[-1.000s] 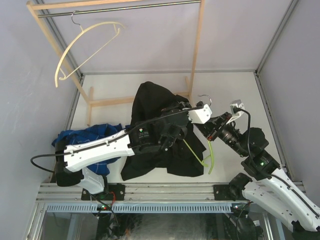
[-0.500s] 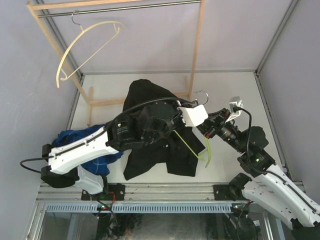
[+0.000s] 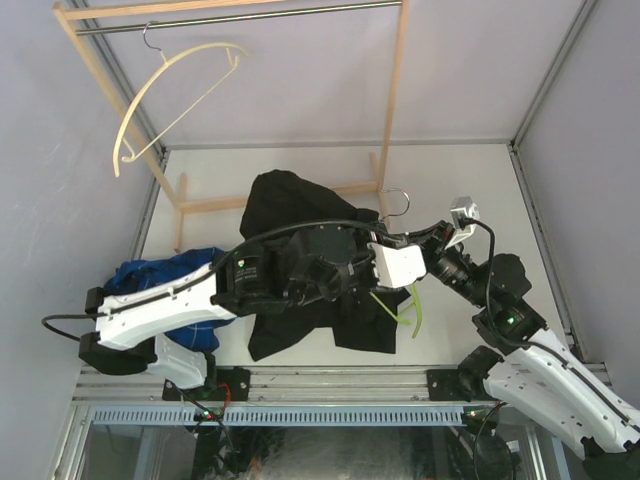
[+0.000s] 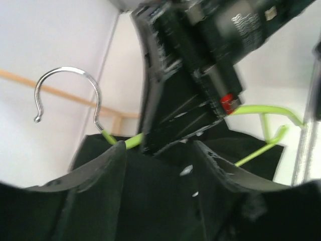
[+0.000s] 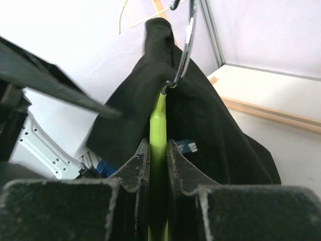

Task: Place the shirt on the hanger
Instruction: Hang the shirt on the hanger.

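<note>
Pinches green hanger [image 5: 158,120] tight in right end effector [image 5: 158,150], hook upward; carries black shirt [image 5: 200,115] draped around hanger's neck above counter [image 3: 300,165]; shows left end effector [image 4: 159,150] half-spread, seemingly off the cloth.

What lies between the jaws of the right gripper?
The lime-green hanger, clamped below its hook, with the shirt hanging behind; the right wrist view shows it.

Since a second ago my left end effector [image 4: 159,155] has gone from clamped to jaws apart, and its wrist has risen slightly. The shirt [image 3: 285,200] has bunched further left, but the hanger [image 3: 414,300] has barely moved.
</note>
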